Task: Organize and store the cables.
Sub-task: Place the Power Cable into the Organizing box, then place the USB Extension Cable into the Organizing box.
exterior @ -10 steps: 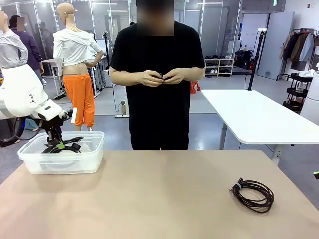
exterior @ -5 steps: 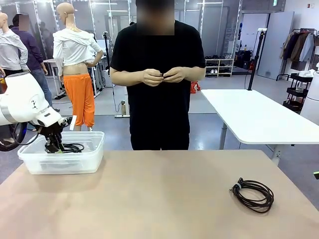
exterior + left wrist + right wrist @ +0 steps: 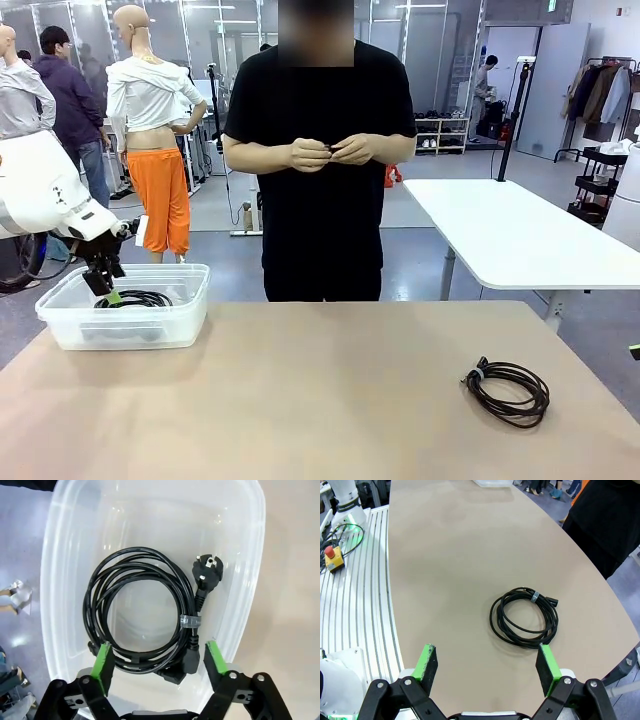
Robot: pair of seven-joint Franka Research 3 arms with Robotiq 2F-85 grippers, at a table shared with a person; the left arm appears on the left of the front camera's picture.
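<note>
Your left claw (image 3: 159,650) hung apart over the black plug-ended coil (image 3: 142,555) (stowed) in the clear plastic bin (image 3: 55,580). The thin black coil (image 3: 496,620) on the desk (image 3: 445,555) wanted your spread right claw (image 3: 487,655) next.

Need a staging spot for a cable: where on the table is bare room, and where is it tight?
The tabletop is bare across the middle, between the clear plastic bin and the coiled cable at right. The bin is crowded: a power cable covers most of its floor, with the open left end effector over it.
</note>
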